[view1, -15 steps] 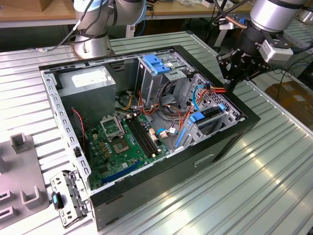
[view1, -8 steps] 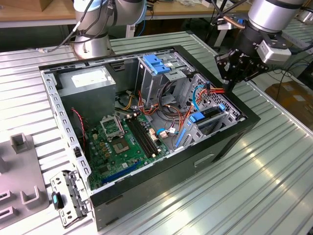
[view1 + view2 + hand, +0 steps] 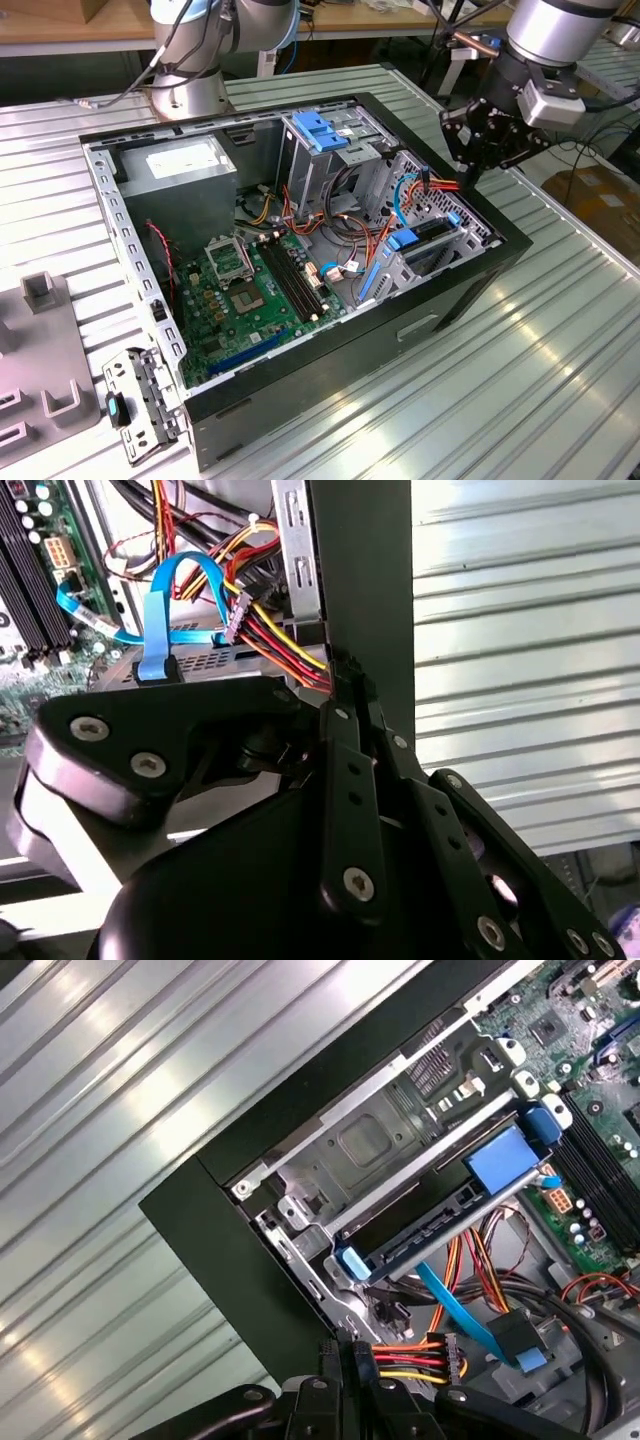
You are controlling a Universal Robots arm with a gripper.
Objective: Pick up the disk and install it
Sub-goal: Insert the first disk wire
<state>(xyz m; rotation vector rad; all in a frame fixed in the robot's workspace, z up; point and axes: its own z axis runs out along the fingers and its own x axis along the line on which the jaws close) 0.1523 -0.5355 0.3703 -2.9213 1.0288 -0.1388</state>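
Ribbed metal bench [image 3: 560,380] carried an opened computer case [image 3: 330,375]. Gripper [image 3: 478,150] hovered over the case's rim at about 2 o'clock in the exterior view, fingers nearly closed and holding the red and yellow cables. Disk [image 3: 432,232] with blue rails sat in the drive cage [image 3: 420,262], below and left of the gripper in the exterior view. Judged: disk seated, cables [image 3: 440,1355] nearby; installation looked nearly or fully done.
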